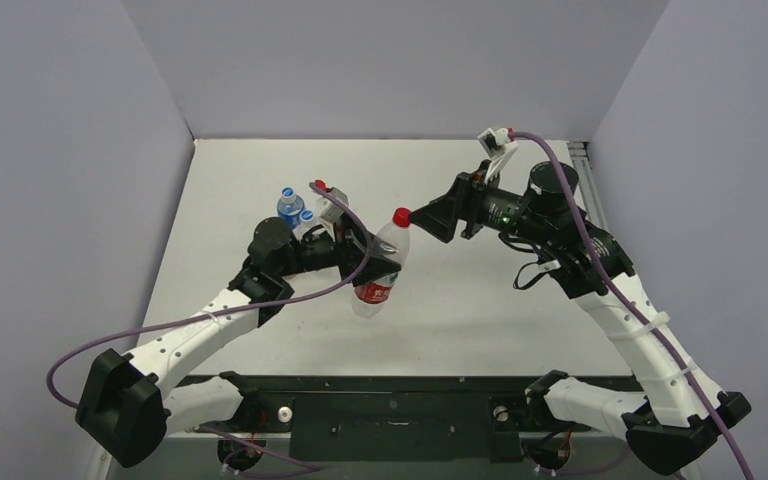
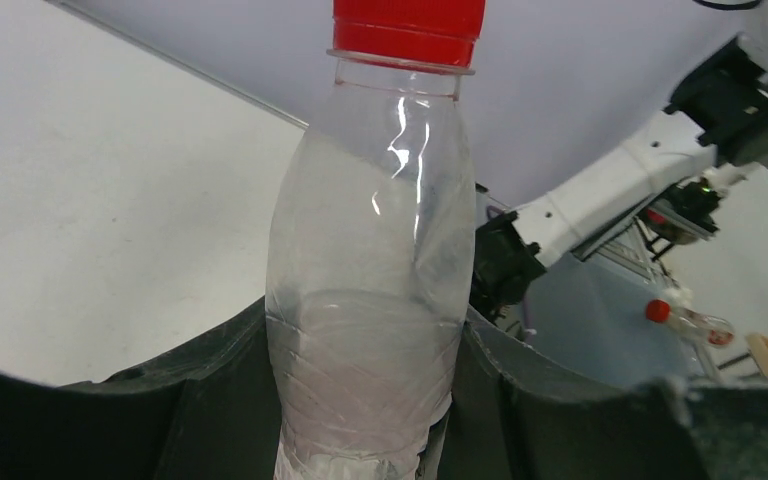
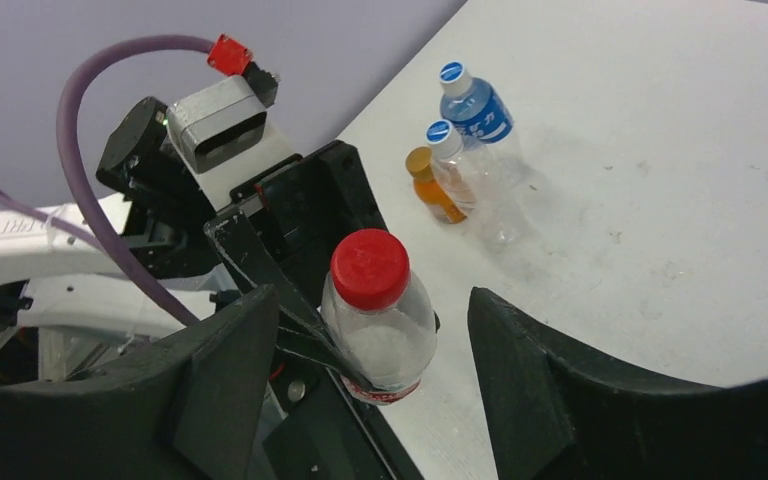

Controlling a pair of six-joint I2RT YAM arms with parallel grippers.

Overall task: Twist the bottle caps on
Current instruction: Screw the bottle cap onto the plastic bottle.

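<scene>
My left end effector (image 1: 372,262) is clamped on the middle of a clear bottle (image 2: 370,260), holding it lifted off the worktop (image 3: 660,200) with the neck pointing towards my other arm. The red cap (image 3: 369,268) sits on that neck. I cannot tell how far down it is threaded. My right end effector (image 1: 422,216) has its jaws spread wide, one on either side of the cap, touching nothing. I judge this to be the tightening step for the red cap. The next move calls for closing squarely on its rim and twisting while my left holds firm. Three other bottles (image 3: 480,170) stand far off with their two blue-and-white caps (image 3: 451,72) and orange cap (image 3: 418,158) on.
</scene>
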